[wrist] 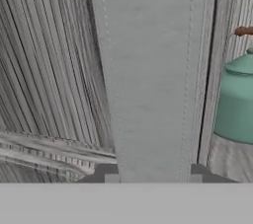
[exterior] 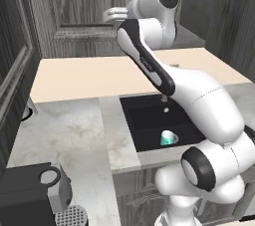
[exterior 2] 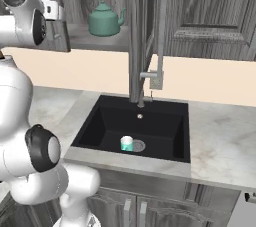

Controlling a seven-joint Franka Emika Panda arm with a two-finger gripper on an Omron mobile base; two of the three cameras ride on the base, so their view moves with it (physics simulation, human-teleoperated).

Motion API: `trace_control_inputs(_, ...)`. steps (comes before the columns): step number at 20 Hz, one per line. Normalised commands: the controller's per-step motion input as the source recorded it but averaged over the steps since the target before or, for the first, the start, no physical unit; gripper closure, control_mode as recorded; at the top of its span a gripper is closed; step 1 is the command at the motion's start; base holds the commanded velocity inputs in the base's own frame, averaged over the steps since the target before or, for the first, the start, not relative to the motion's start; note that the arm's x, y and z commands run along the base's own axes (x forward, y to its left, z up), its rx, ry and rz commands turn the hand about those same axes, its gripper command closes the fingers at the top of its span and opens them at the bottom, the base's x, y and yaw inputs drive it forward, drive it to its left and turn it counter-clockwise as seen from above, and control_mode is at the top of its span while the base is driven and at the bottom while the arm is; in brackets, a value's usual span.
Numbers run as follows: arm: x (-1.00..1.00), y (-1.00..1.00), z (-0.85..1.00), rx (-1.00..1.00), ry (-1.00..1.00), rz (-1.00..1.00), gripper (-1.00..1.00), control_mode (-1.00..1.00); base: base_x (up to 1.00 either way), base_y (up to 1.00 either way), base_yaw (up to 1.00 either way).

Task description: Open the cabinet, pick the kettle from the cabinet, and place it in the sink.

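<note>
My end effector [wrist: 153, 181] is up at the cabinet [exterior 2: 210, 6], and in the hand view its two dark fingertips [wrist: 111, 177] sit either side of the pale grey bar handle [wrist: 150, 75] — jaws partly closed, pads right against the bar, so I read it as gripping the handle. The handle runs straight up the middle of the hand view, with dark wood-grain door panel to its left.

Kettle [exterior 2: 105, 20]: green, brown grip on top, standing upright on the shelf inside the cabinet. Right base view shows that side open, with the kettle visible above and to the left of the faucet [exterior 2: 150, 46]. In the hand view the kettle's green body sits just past the handle on the right edge, partly cut off.

Sink [exterior 2: 100, 126]: black basin set in the marble table [exterior: 64, 135], below and in front of the cabinet. A small teal and white cup [exterior 2: 127, 143] stands in the basin next to the drain [exterior 2: 138, 145]. The faucet rises from the back rim, spout pointing down over the basin.

Left base view: my arm reaches up and back across the sink toward the cabinet doors. A dark coffee machine [exterior: 35, 190] sits on the table near left, well apart from the sink.
</note>
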Motion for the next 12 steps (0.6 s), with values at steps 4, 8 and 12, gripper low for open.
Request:
trace_control_inputs(4, -0.52, 0.32, 0.08, 0.0, 0.01, 0.0, 1.0, -1.0, 0.0, 0.0, 0.0)
trace_control_inputs(8, -0.51, 0.33, 0.08, 0.0, 0.07, 0.0, 1.0, -1.0, 0.0, 0.0, 0.0)
trace_control_inputs(12, -0.52, 0.38, 0.03, 0.0, 0.03, -0.03, 1.0, -1.0, 0.0, 0.0, 0.0)
